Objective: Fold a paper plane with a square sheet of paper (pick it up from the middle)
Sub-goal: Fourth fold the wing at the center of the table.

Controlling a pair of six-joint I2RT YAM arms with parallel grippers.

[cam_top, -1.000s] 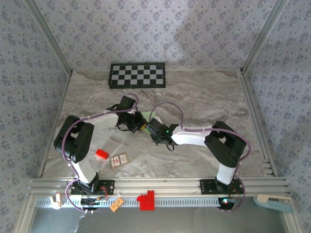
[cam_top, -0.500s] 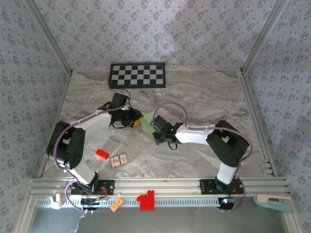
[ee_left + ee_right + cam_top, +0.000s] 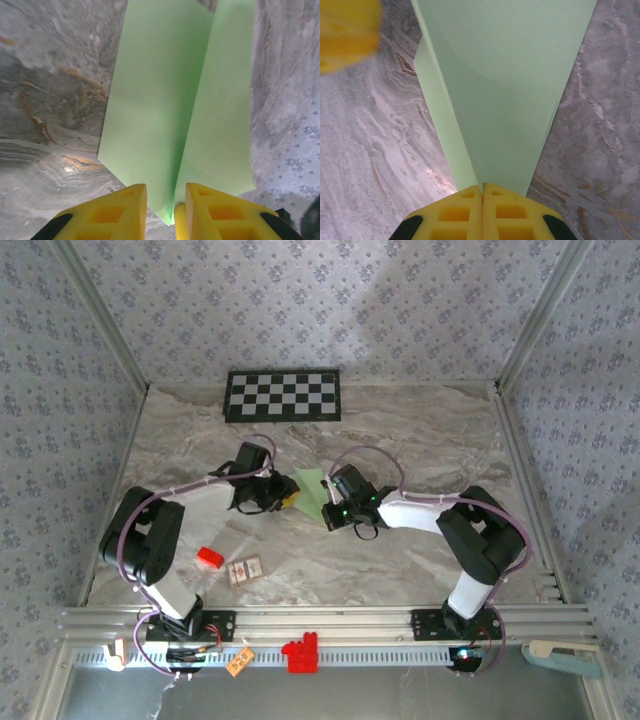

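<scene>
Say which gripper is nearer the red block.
Left. The left gripper sits beyond and right of the red block; the right gripper is farther right, clamping the paper plane.

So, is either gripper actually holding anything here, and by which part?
The right gripper is shut on the folded green paper, pinching its narrow end. The left gripper has its jaws slightly apart beside the paper, not clamping it.

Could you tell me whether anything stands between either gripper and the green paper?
Nothing visible does: the right gripper is shut on the narrow end of the green paper, and the left gripper is beside the paper, jaws apart.
</scene>
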